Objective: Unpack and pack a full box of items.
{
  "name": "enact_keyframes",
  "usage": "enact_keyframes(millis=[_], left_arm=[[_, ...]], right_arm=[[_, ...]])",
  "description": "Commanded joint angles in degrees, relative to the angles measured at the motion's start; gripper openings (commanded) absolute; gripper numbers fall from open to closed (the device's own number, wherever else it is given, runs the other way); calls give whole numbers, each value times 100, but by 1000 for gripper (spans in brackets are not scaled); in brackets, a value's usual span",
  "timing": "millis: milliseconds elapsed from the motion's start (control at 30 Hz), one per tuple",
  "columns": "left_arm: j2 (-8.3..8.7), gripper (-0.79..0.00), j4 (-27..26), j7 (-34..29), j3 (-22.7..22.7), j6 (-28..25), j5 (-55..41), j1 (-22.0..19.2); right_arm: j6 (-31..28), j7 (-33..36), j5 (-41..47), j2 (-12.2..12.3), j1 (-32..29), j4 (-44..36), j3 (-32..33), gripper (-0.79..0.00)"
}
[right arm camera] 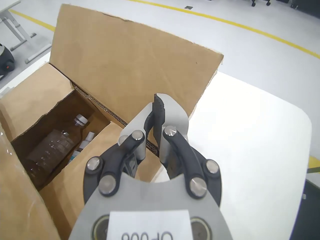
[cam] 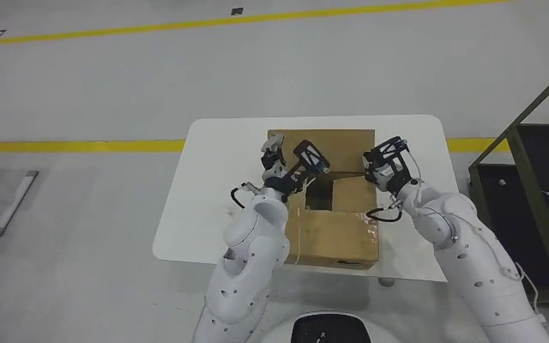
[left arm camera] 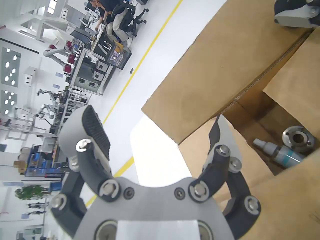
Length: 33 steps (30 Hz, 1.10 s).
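Note:
A brown cardboard box sits on the white table, its long back flap standing up. My left gripper is open at the box's left end, one finger outside the box and one over the left side flap. My right gripper is shut on the right side flap near the back corner. Down in the opening lie a clear bottle, a small white spray bottle and a metal flange. From above, the left gripper and the right gripper flank the opening.
The front flap lies folded over the near half of the box. Bare tabletop runs to the left of the box and to its right. A dark metal rack stands off the table's right edge.

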Motion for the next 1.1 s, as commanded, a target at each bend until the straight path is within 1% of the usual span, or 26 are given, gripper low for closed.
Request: enact_keyframes(millis=[0,100,200,300,400,467,600,667,967,1067], left_arm=[[36,0,-324,23,-115,-47,-9,308],[76,0,-740,83,-279,-61,-210,772],[102,0,-1064,95,-464,-19,-481,1128],[123,0,-1255,196,-596,13,-702,1340],[138,0,-1326,298,-714,105,-912,1496],[150,0,-1372,345,-770,134,-965,1552],[168,0,-1416,445,-854,189,-1132,1655],[182,0,-1431,461,-879,155,-1140,1674],[192,0,-1429,480,-887,141,-1180,1691],[192,0,-1429,480,-887,141,-1180,1691]], right_arm=[[19,111,158,-5,35,38,-8,-785],[9,261,405,-5,65,46,21,-785],[-145,282,624,22,-55,-190,141,-785],[-344,389,1006,71,-369,-613,404,-785],[-562,698,1056,148,-854,-1206,682,-785],[-697,843,1000,199,-1241,-1582,870,-785],[-909,894,947,272,-1967,-2133,1196,-785],[-859,801,774,296,-2228,-2313,1353,-785],[-859,801,774,296,-2228,-2313,1353,-785],[-1045,830,1166,310,-2282,-2200,1377,-785]])
